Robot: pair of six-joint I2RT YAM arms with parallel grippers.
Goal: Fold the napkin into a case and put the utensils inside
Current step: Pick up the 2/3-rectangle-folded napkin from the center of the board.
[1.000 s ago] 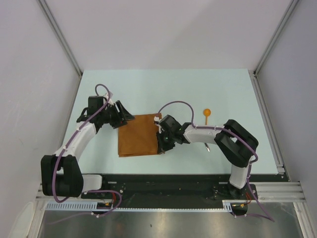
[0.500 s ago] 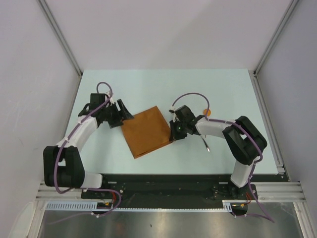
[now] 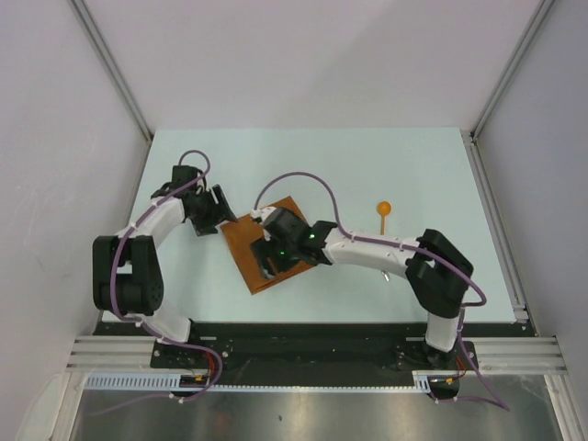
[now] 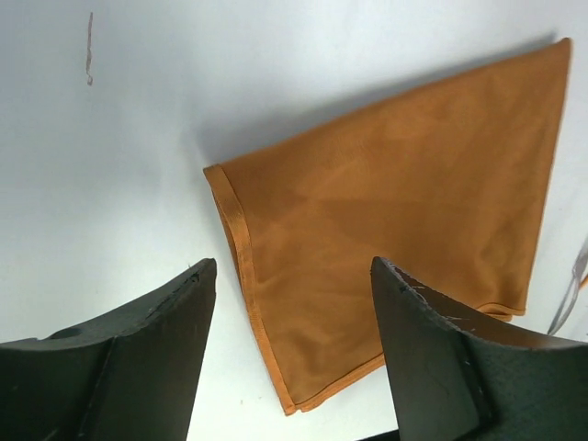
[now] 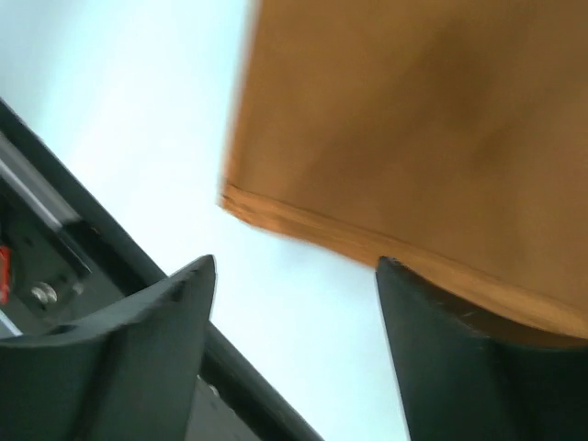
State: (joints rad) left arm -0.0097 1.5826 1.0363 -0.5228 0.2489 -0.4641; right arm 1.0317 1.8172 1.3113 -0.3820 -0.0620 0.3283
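While the left claw point(image 4: 289, 276) and right claw point(image 5: 294, 266) stand spread, the napkin point(image 4: 395, 211) lies beneath the right, just ahead of the left; a shallow pinch may lift one layer, undoing the fold.

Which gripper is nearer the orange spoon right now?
Right. The right gripper hovers over the napkin, left of the spoon; the left gripper sits farther left, at the napkin's left corner.
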